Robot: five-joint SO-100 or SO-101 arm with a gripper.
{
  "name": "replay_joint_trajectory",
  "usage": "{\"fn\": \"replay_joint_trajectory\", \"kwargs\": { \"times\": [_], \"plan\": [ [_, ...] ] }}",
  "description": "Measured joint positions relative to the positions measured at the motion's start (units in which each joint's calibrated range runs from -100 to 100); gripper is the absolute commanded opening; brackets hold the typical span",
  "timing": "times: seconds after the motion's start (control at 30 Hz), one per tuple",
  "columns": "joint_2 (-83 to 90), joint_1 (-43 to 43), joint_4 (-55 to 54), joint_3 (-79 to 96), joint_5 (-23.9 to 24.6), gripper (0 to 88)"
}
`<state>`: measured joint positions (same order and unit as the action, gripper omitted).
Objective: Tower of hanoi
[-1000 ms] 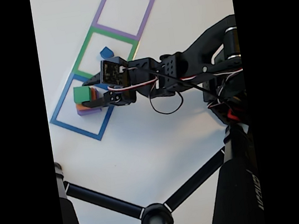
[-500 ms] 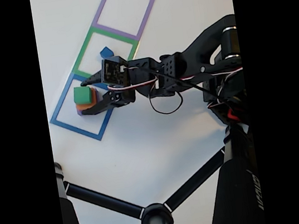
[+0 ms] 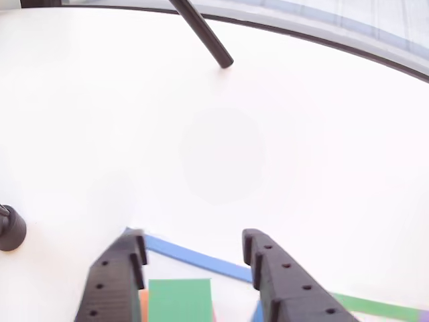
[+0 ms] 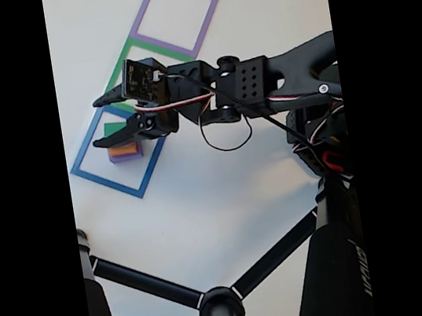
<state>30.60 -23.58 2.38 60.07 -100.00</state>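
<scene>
**Gripper spread above the block stack**

Beneath my gripper (image 4: 100,122) sits the stack of matte square blocks: the green block (image 4: 116,128) on the orange block (image 4: 124,149) on the flat purple block (image 4: 126,156), all inside the flat blue square outline (image 4: 90,176). In the other view the green block's top (image 3: 179,300) lies between my two black fingers (image 3: 114,282), which stand apart with nothing clamped; I cannot tell whether they touch it.

Ahead of the fingertips in that view, the white table (image 3: 221,147) is bare up to its dark curved edge. A thin black rod (image 3: 201,30) comes down onto it far ahead.

In the fixed view, my arm (image 4: 264,86) reaches in from the right, stretched nearly level. Behind it are the green square outline (image 4: 115,73) and the purple square outline (image 4: 174,16). Black tripod legs (image 4: 150,282) cross the near table.
</scene>
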Motion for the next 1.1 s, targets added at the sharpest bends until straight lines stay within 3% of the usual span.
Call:
{"fn": "replay_joint_trajectory", "kwargs": {
  "times": [0.27, 0.5, 0.67, 0.8, 1.1],
  "plan": [
    [18.6, 10.2, 35.4, -4.2, 0.0, 0.8],
    [26.8, 21.8, 70.8, -22.5, 0.0, 0.8],
    [28.2, 30.0, 90.0, -38.3, 0.0, 0.8],
    [29.1, 33.4, 96.7, -45.9, 0.0, 0.8],
    [29.5, 36.7, 96.8, -47.4, 0.0, 4.5]
  ]
}}
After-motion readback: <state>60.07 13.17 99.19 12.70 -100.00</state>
